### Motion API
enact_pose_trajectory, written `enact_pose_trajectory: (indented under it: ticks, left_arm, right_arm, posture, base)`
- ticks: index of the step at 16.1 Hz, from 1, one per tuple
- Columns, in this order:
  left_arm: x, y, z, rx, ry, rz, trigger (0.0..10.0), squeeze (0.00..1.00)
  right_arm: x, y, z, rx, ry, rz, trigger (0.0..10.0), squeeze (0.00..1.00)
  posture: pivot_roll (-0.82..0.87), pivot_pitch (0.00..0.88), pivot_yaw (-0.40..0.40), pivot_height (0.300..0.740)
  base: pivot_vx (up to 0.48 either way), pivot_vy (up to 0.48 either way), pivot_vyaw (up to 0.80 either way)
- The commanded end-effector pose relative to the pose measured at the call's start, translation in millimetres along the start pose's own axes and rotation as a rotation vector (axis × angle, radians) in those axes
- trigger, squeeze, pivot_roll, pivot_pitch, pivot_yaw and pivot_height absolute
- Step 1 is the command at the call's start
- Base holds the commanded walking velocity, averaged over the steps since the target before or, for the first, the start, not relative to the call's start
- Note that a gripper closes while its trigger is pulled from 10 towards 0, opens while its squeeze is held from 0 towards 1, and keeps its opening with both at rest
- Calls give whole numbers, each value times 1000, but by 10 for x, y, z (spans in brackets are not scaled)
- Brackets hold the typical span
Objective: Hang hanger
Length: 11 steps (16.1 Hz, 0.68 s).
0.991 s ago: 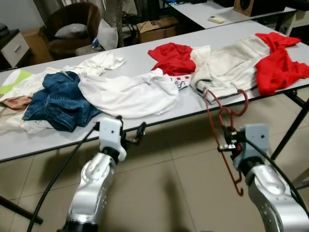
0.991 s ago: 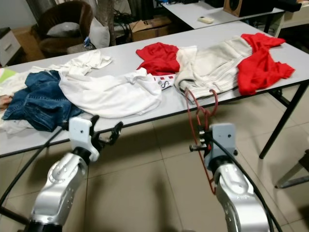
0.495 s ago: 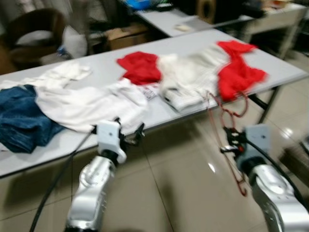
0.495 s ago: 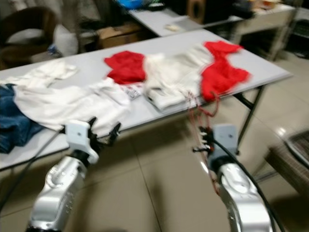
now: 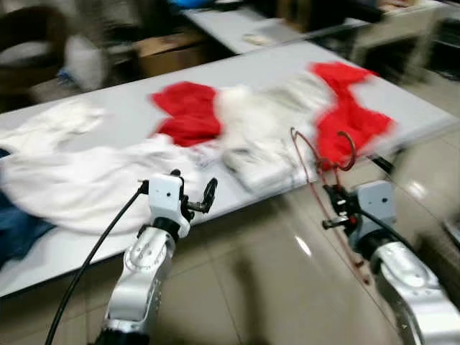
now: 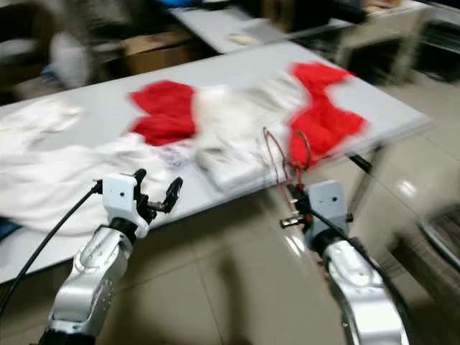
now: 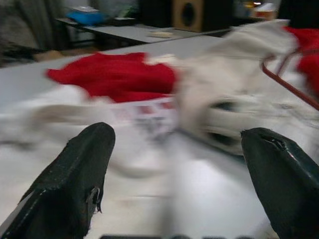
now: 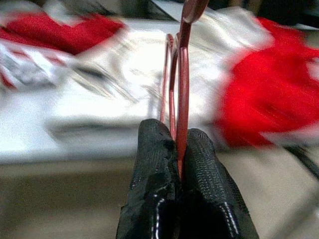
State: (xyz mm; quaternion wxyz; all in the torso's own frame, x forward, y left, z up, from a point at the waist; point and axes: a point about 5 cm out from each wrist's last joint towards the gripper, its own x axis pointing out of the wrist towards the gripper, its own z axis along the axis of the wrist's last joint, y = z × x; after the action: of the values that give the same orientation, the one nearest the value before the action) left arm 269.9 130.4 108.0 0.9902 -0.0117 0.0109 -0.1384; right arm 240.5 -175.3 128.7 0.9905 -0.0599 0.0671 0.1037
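Your right gripper [image 8: 180, 149] pinches a thin red wire hanger [image 5: 321, 154], hook up, beside the clothes-strewn grey table [image 5: 129, 108]; left gripper [image 5: 192, 195] hovers, fingers spread.

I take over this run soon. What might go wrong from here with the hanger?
The right gripper pinches only the thin red hanger, so it may twist or slip. Its hook sits near the red and white clothes on the table and might snag. The blurred head views suggest movement, making aim harder.
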Motion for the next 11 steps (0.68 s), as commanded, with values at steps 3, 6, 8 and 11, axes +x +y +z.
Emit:
enact_pose_trajectory:
  ticks: [3, 6, 8, 11]
  left_arm:
    - [-66, -55, -80, 58, 58, -112, 10000, 282]
    - [-108, -127, -94, 36, 70, -221, 10000, 0]
    - [-47, -134, -110, 80, 100, -263, 9725, 0]
    - [76, -109, -192, 152, 177, -295, 0, 0]
  right_arm:
    - [-32, 30, 6, 13, -12, -18, 10000, 0]
    - [-83, 32, -43, 18, -1, -43, 10000, 0]
    - [-42, 26, -43, 27, -7, -67, 10000, 0]
    - [10, 39, 11, 24, -27, -84, 10000, 0]
  posture:
    - [-141, 23, 113, 740]
    - [-143, 10, 135, 740]
    - [-143, 2, 144, 740]
    - [-145, 1, 163, 740]
  base:
    - [0, 0, 0]
    - [0, 0, 0]
    - [0, 0, 0]
    - [0, 0, 0]
